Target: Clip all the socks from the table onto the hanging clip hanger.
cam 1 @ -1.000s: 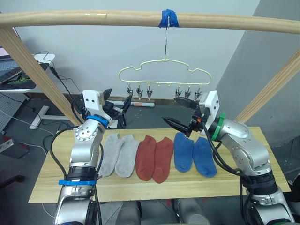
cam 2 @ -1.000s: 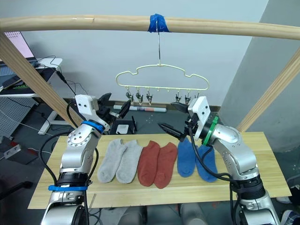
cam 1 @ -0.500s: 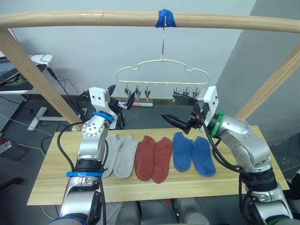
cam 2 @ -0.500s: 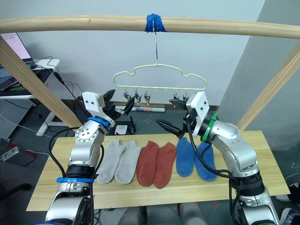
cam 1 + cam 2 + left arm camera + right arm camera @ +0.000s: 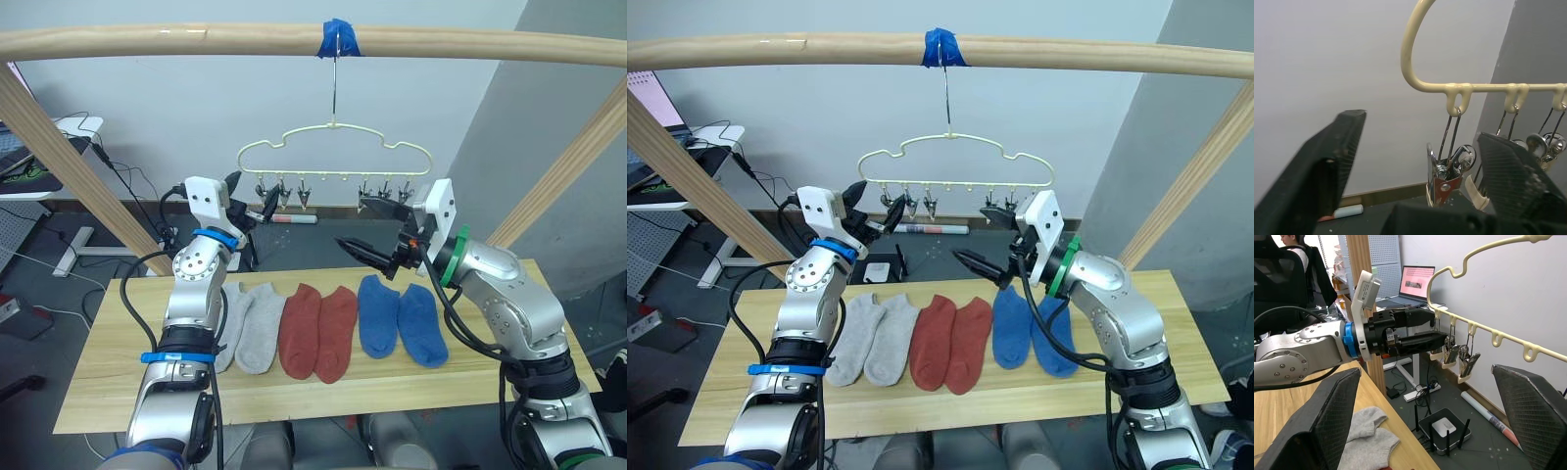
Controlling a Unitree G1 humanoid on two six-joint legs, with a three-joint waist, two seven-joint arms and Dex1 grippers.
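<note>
Above the table [image 5: 490, 377], both tools agape, empty: left tool [image 5: 252, 199], right tool [image 5: 375, 228].

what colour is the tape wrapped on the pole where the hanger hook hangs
Blue. The tape sits on the wooden pole above the clip hanger, clearest in the left eye view.

Bright, even indoor light, no harsh glare.
Soft shadows lie under the socks [image 5: 318, 331] on the table [image 5: 108, 377]; the pole [image 5: 176, 40] bows as if lens-bent, a faint sheen near 11 o'clock; close fingers [image 5: 1327, 161] look blurred.
</note>
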